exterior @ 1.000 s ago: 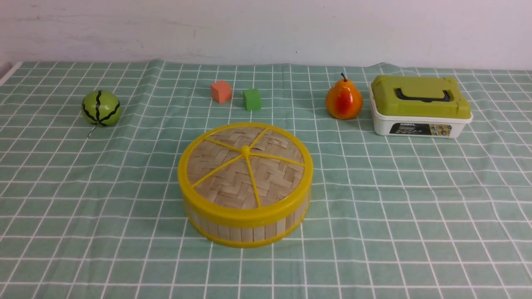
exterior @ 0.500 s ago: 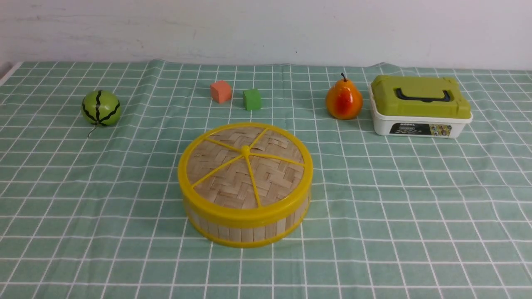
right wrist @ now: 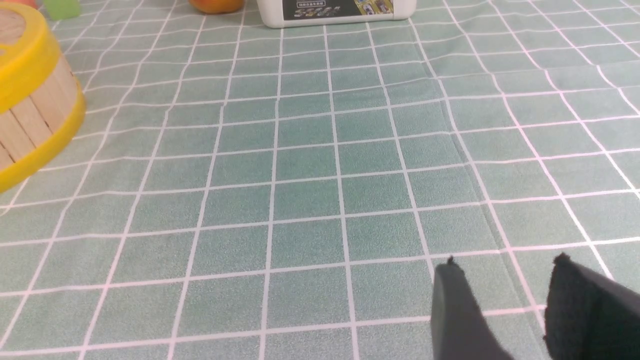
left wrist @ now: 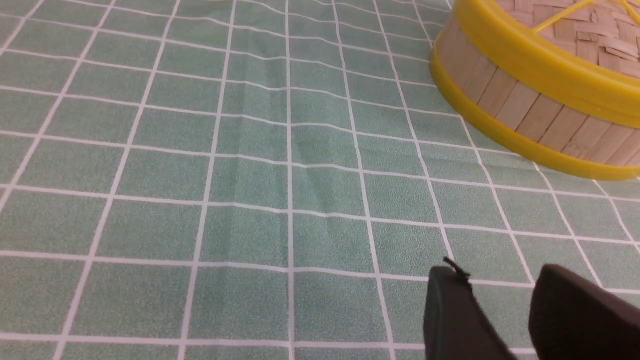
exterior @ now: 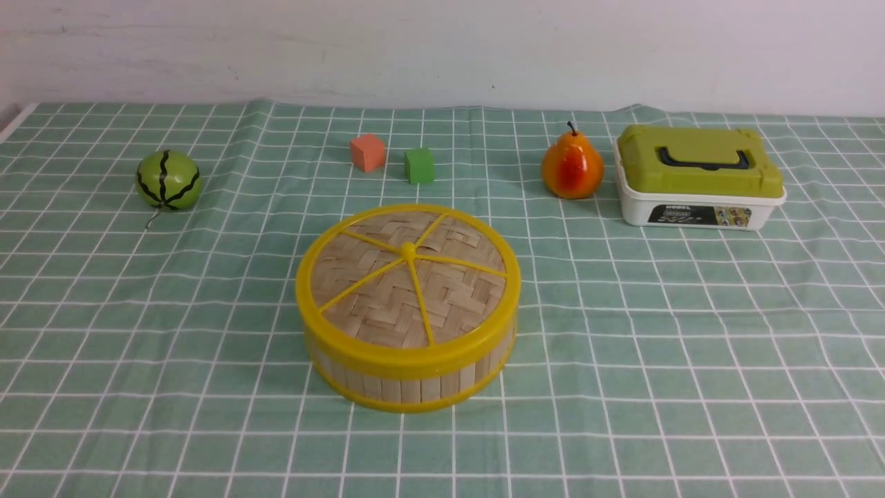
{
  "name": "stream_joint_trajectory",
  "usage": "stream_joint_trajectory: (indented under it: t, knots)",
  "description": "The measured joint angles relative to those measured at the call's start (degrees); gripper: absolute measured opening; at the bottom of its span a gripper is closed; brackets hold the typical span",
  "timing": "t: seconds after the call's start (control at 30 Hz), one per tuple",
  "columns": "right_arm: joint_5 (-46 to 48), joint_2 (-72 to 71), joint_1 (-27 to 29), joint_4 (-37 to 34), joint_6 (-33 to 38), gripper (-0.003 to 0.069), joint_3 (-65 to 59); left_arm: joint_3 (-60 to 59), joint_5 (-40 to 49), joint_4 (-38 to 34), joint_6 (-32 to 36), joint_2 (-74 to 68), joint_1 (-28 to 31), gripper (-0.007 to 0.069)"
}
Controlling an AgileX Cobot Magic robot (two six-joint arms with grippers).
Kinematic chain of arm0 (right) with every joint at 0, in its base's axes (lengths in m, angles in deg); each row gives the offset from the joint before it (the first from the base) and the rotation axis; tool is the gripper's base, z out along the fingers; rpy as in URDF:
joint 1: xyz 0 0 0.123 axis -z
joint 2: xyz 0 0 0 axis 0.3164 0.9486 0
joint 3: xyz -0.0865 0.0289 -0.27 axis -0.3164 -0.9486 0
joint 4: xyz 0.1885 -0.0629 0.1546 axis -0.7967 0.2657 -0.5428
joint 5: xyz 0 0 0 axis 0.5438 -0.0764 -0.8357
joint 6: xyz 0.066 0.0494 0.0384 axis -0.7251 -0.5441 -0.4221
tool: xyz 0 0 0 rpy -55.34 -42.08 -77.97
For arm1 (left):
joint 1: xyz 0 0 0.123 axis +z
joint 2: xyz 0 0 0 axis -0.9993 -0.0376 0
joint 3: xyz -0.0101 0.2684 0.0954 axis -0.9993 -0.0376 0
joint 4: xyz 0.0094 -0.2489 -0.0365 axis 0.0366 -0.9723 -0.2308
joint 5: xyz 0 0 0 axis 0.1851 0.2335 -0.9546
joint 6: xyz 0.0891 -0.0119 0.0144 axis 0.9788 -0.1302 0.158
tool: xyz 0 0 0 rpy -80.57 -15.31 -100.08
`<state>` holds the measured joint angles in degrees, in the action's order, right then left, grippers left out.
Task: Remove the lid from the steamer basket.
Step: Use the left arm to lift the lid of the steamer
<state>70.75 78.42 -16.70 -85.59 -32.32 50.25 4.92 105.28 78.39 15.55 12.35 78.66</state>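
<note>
Green checked cloth [exterior: 657,360] spreads beneath the things, with a pale wall [exterior: 442,52] along the top of the front view. The steamer basket [exterior: 411,389] sits just left of the frame's centre, its lid [exterior: 384,311] still to be lifted off. The left tool [left wrist: 497,272] is released, its fingers parted around nothing; the right tool [right wrist: 505,262] is likewise spread and unladen, and both are apart from the basket.

The step in hand looks like the approach. The small centre knob [exterior: 408,252] seems the natural grasp: come over it from above, straddle it evenly, and close only once the fingers sit low on it. A shallow pinch could slip off that round top. Lift straight up and slowly, since a sideways pull may tilt the lid or drag the basket along; if the rim sticks, the other tool could steady the slatted side
</note>
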Motion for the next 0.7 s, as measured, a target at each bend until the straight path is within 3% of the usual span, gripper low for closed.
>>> stream_joint_trajectory:
  t: [0.37,0.47,0.57,0.7]
  knots:
    - [0.0,0.0,0.0,0.0,0.0,0.0241,0.0,0.0,0.0,-0.06,0.0,0.0,0.0,0.0237]
    - [0.0,0.0,0.0,0.0,0.0,0.0241,0.0,0.0,-0.62,-3.63,-2.55,0.0,0.0,0.0237]
    - [0.0,0.0,0.0,0.0,0.0,0.0241,0.0,0.0,-4.44,-26.58,-15.88,0.0,0.0,0.0237]
    - [0.0,0.0,0.0,0.0,0.0,0.0241,0.0,0.0,-7.91,-44.84,-24.42,0.0,0.0,0.0237]
